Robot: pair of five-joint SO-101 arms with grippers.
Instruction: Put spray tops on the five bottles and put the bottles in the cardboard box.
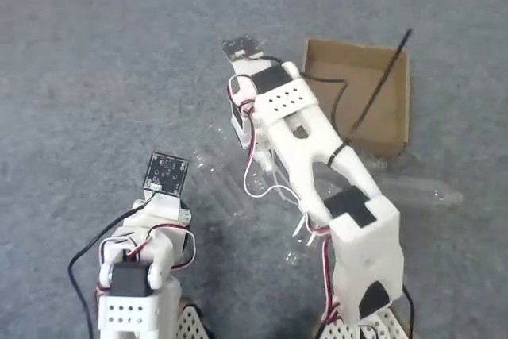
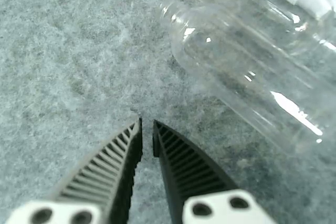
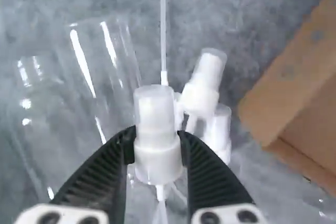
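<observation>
My right gripper (image 3: 156, 145) is shut on a white spray top (image 3: 155, 124), held upright with its thin dip tube (image 3: 163, 24) running away from it. Two more spray tops (image 3: 206, 85) lie just beyond it on the grey carpet. A clear bottle (image 3: 68, 103) lies beside them. The cardboard box (image 1: 357, 97) stands open at the back right, its corner (image 3: 304, 103) close to the held top. My left gripper (image 2: 147, 125) hovers shut and holding nothing over the carpet, a short way from another clear bottle (image 2: 247, 61) lying on its side.
Another clear bottle (image 1: 421, 194) lies on the carpet right of the right arm (image 1: 317, 156), below the box. Faint clear bottles (image 1: 213, 163) lie between the two arms. A black cable (image 1: 381, 85) crosses over the box. Bare carpet spreads to the left.
</observation>
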